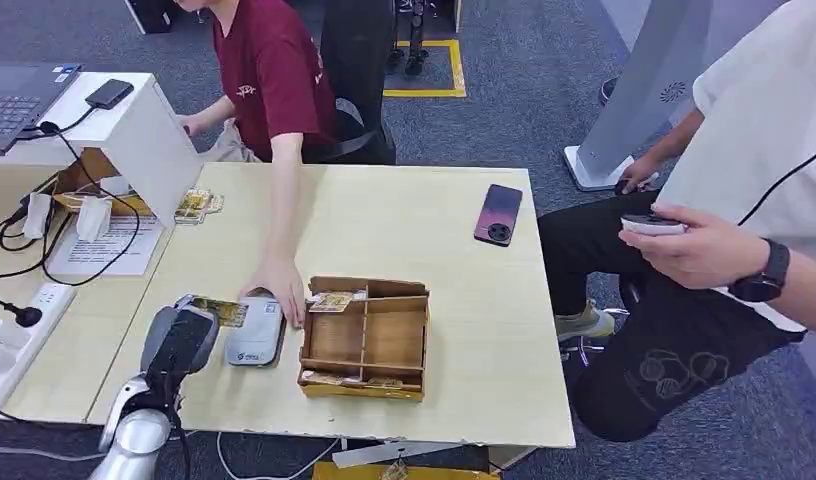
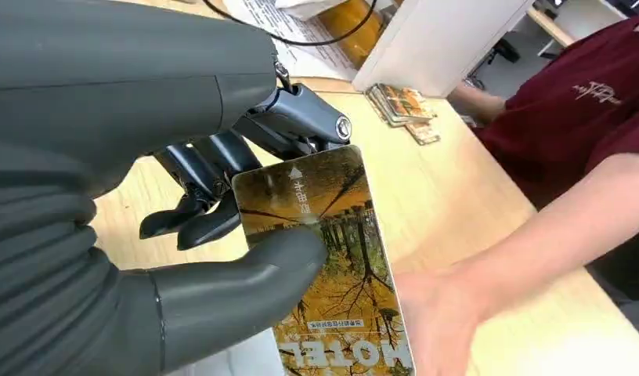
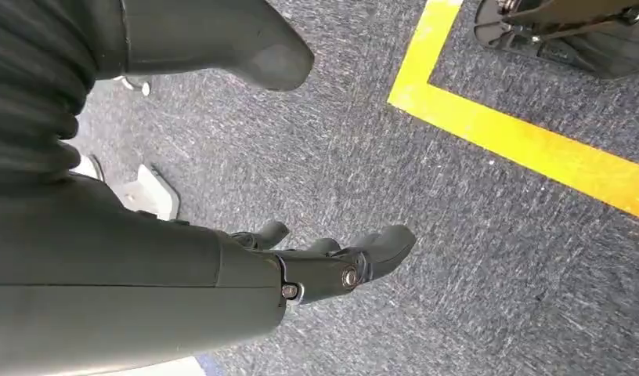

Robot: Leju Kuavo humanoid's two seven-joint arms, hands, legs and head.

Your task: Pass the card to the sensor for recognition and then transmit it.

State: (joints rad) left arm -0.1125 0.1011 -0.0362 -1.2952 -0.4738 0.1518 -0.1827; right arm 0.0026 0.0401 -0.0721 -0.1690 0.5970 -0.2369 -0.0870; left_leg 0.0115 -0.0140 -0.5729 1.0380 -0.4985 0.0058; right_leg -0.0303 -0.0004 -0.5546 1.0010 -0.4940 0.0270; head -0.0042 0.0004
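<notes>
1. Card (image 2: 328,258): yellow autumn-tree print with "HOTEL" lettering, held by the left robot hand (image 1: 182,335) at the near left of the bench (image 1: 464,330). In the head view the card (image 1: 222,311) sits just above the left edge of the sensor.
2. Left robot hand (image 2: 183,258): closed on the card, thick grey thumb pressed on the printed face, darker fingers (image 2: 195,207) curled behind it.
3. Sensor (image 1: 255,339): flat grey-white reader lying on the bench, just right of the left robot hand.
4. Person's hand (image 1: 279,288): a person in a dark red shirt (image 1: 269,70) reaches from the far side; the hand rests on the bench at the far right edge of the sensor. In the left wrist view it is just beside the card.
5. Wooden tray (image 1: 366,340): compartmented, just right of the sensor; cards lie in its far-left compartment and along its near edge.
6. Phone (image 1: 498,213): dark red, far right of the bench, well apart from the tray.
7. Right robot hand (image 3: 332,262): hanging over grey carpet near a yellow floor line (image 3: 520,137); holds nothing, fingers loosely apart, thumb spread wide.
8. Second person in a white shirt (image 1: 754,110) sits to the right, holding a small controller (image 1: 652,225).
</notes>
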